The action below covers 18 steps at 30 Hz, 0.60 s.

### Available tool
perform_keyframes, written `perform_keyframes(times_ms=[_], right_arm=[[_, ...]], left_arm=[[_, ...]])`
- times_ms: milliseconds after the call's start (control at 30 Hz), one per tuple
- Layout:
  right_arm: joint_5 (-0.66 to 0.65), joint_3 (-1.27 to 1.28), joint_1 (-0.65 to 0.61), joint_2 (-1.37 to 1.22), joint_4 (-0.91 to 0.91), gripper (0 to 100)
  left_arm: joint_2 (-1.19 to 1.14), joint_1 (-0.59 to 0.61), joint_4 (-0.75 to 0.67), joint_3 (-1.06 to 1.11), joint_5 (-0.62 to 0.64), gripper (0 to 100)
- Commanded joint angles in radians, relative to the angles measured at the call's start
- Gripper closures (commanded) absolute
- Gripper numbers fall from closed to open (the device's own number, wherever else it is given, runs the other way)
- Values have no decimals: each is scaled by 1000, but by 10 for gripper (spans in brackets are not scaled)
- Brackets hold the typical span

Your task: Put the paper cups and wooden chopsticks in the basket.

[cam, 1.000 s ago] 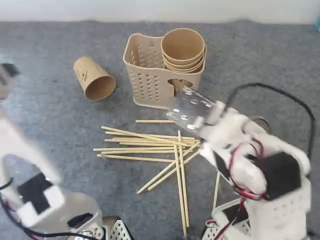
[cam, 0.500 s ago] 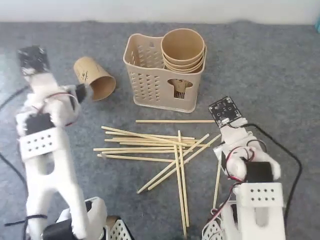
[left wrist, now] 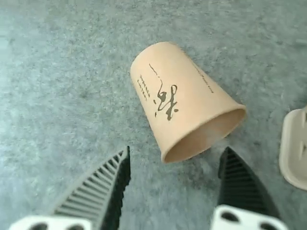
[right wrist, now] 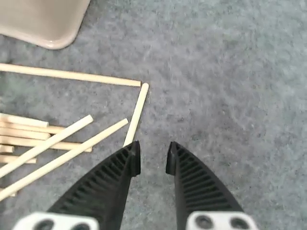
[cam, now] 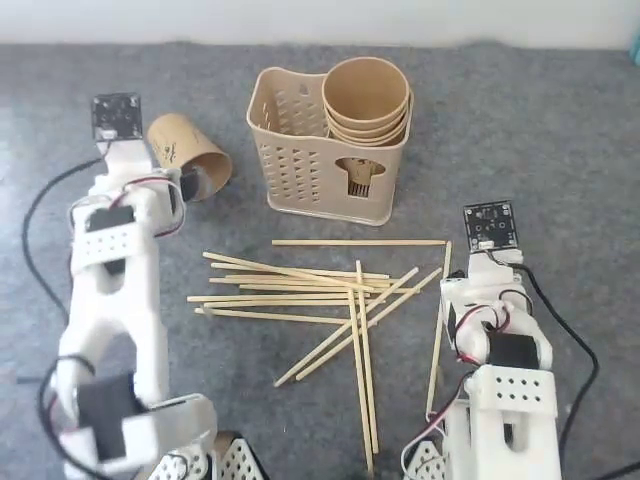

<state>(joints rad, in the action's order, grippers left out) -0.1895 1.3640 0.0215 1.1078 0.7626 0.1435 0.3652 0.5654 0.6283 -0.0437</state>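
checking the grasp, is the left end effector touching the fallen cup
Apart. The left wrist view shows carpet between the left end effector and the paper cup.

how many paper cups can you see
4, roughly: one cup lies on its side left of the basket, before the left gripper; a stack of about three stands in the basket's right end. More may hide nested inside.

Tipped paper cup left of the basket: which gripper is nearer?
Left. The left gripper hangs at the mouth of the paper cup; the right gripper is past the chopsticks, well away.
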Motion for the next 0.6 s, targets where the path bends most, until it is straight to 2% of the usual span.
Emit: perform_keyframes(times_ms=[0,233,433,467,567], right_arm=[[11,-9,18,25,-22,887],[11,-8,18,25,-28,887],[9,-6,18,25,-30,887],[9,-6,18,25,-30,887],[8,-5,18,25,-30,887]], left_arm=[[-114,-11,-28,-153,-17,719],[-305,-11,-28,-285,-17,737],[-373,-20,-80,-328,-17,972],[-379,-21,-98,-326,-15,996],[-377,-21,-86,-326,-9,987]])
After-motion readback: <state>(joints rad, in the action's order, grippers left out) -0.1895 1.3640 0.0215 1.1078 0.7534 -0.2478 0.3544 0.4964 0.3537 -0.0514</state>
